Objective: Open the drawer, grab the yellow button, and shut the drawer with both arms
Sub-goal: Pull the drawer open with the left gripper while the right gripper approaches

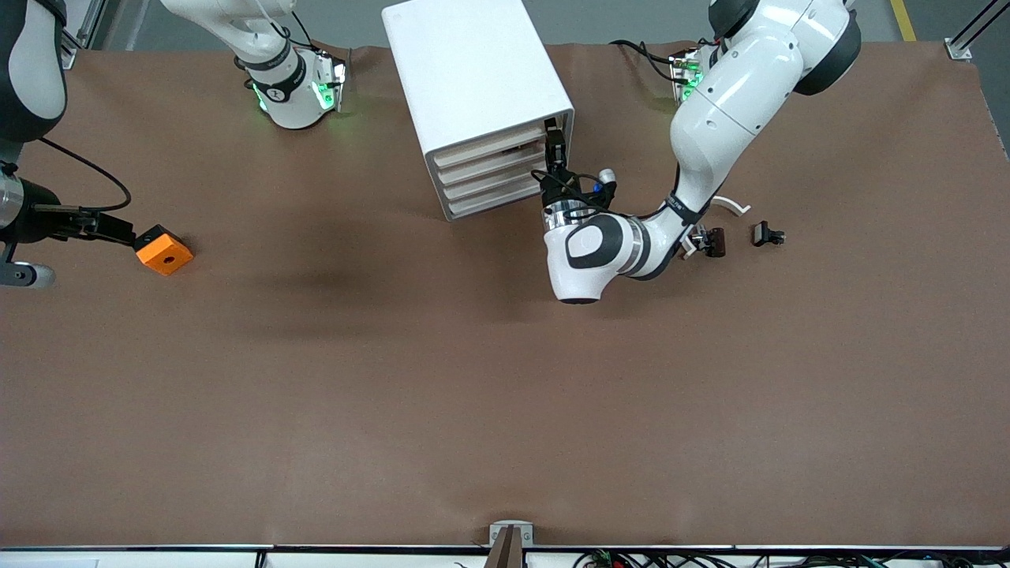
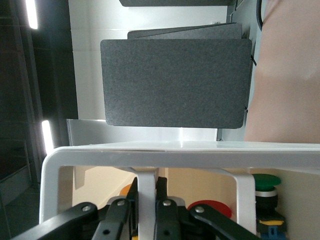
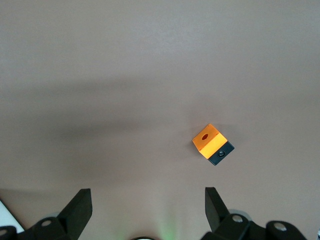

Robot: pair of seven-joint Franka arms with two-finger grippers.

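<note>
So the work is barely begun: upper centre of the front view, the left gripper (image 1: 555,147) has its jaws clamped on the still-closed top drawer (image 1: 491,147), while the right gripper (image 3: 148,210) waits, jaws apart, buttons in view.

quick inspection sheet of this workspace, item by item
surface: brown table, bare in front of the cabinet
job's things: white cabinet; top drawer barely open; buttons in view
clutter: orange block toward the right arm's end; black clips toward the left arm's end
grippers: left end effector shut on the drawer's front; right end effector open above the table, waiting
cables: black cable near the orange block
surroundings: grey panels and floor beyond the table
</note>
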